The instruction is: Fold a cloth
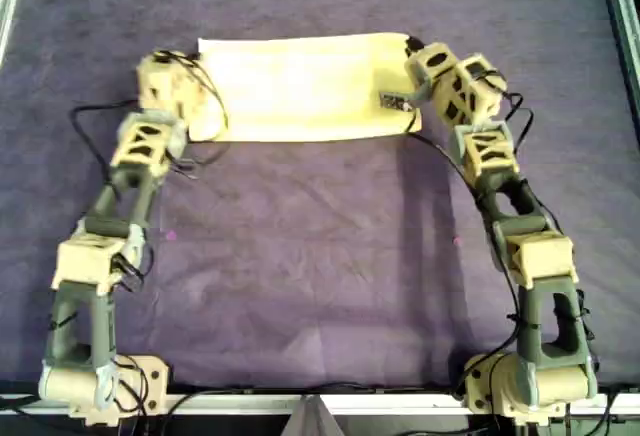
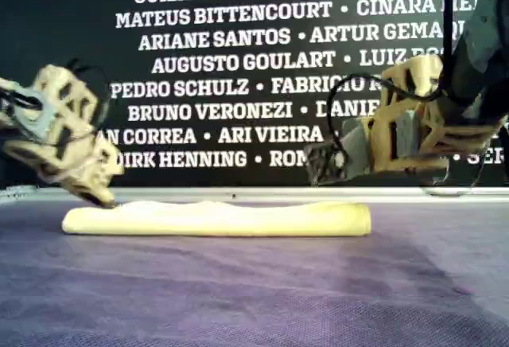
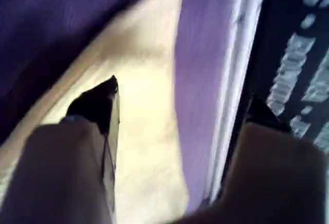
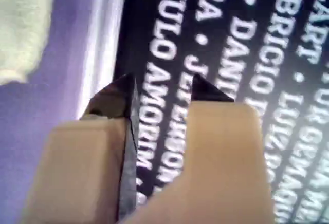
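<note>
So the cloth (image 1: 300, 88) is lying folded into a long flat strip on the purple felt (image 1: 320, 256), up around 12 o'clock in the overhead view. The left gripper (image 3: 180, 100) is sitting over the strip's 9 o'clock end with its jaws spread wide, holding nothing. The right gripper (image 4: 159, 93) is hanging above the 3 o'clock end, lifted off the felt, jaws parted a little, nothing between them, pointing at the lettered banner (image 2: 238, 60).

Two cream printed-plastic six-joint arms (image 1: 100, 256), lattice-cut shells, grey-green base links, loose black cables; black-tipped beige gripper fingers (image 4: 115, 98).
</note>
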Tool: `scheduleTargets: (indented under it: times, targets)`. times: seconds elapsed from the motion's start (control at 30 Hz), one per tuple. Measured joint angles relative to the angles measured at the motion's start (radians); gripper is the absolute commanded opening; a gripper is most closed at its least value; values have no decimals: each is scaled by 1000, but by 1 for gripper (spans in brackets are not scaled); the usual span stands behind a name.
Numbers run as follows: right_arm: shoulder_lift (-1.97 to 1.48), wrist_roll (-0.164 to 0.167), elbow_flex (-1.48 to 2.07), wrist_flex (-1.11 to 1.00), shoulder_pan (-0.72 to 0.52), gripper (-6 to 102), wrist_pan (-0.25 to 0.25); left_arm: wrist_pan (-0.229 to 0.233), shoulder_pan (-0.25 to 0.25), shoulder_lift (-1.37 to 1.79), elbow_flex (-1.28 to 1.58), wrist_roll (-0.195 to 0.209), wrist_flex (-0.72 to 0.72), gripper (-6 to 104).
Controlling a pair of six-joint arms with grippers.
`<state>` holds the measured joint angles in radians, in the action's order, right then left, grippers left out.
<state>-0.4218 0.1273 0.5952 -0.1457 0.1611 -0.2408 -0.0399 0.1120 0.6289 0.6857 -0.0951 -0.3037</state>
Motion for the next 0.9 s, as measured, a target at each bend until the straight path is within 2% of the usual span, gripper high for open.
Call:
scheduleTargets:
  times: [0.1,0.27,0.37,0.6,0.9]
  targets:
    - [-149,0,57,98,-31,43,-2,11,-34,178,94,0,-129,86]
    - [-485,0,227,439,-34,43,-2,-3,-37,560,316,-6,-416,86]
    - [-678,-6,344,638,-14,43,-2,-3,-37,764,446,-2,-518,86]
    - [-1166,-6,690,937,-40,43,-3,-3,-37,1305,827,3,-592,86]
    - [-1942,0,1347,968,-41,43,6,-11,-37,1979,1351,2,-594,86]
